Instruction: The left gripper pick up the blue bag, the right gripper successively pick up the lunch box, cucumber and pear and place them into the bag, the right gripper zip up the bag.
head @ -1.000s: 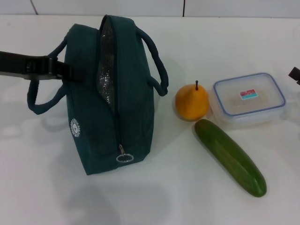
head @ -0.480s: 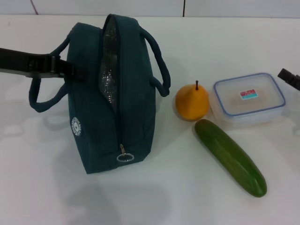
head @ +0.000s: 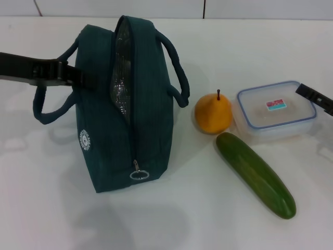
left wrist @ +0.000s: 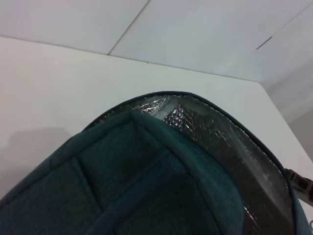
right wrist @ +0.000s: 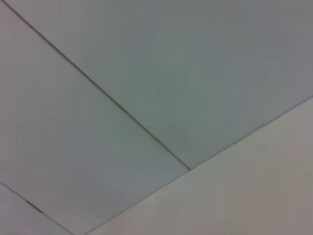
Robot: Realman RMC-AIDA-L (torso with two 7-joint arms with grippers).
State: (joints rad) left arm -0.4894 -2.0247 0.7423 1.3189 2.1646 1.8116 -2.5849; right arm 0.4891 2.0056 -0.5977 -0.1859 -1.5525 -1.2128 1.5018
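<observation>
Between blue bag and lunch box (touching it): pear.

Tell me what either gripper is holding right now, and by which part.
The left gripper is at the blue bag, at its upper left side by the handle. The right gripper holds nothing, just reaching the lunch box.

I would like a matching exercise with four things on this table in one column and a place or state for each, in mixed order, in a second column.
1. blue bag
2. pear
3. cucumber
4. lunch box

a. lid closed, farthest toward the robot's right
b. lies diagonally, nearest the robot
c. unzipped, foil lining showing
d. between bag and box

Pairs: 1-c, 2-d, 3-b, 4-a
</observation>
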